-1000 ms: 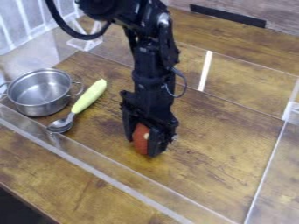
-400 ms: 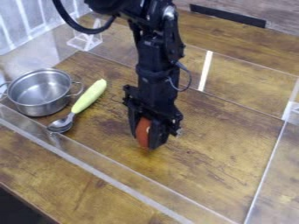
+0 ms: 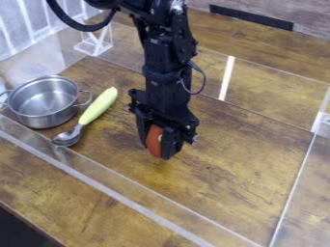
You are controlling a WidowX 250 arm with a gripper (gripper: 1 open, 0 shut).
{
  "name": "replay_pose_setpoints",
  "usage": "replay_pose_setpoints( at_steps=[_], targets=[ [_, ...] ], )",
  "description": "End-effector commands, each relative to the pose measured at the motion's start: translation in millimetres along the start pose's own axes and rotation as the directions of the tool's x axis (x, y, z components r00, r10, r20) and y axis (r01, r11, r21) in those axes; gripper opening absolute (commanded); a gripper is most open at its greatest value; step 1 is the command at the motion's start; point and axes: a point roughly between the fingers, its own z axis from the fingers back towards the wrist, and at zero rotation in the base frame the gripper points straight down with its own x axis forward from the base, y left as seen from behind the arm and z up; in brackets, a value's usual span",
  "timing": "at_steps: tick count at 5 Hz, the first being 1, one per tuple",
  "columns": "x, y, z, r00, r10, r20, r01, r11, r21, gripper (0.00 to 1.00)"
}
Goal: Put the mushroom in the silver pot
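Sitting well to the left of the gripper, the silver pot [image 3: 45, 102] shows its rimmed edge and a shiny interior. Next, between pot and gripper, the metal spoon [image 3: 80, 125] lies on the wooden table [image 3: 233, 183], its yellow-green handle angled toward the far side. Then comes the black gripper [image 3: 158, 141], pointing down, its jaws parted only as far as the mushroom [image 3: 156, 143] they grip. The reddish-brown cap shows between the fingers, partly hidden by them.
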Motion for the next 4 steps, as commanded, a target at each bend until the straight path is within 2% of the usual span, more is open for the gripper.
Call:
replay_pose_setpoints(
  at_steps=[1,3,4],
  targets=[
    [16.1,7.3,4.9,0.998,0.03,0.056,-0.03,1.0,0.002,0.0],
    [12.2,13.8,-0.9,0.997,0.041,0.063,-0.041,0.999,-0.005,0.0],
    [7.7,13.7,-0.5,0.997,0.04,0.061,-0.04,0.999,0.001,0.0]
  ],
)
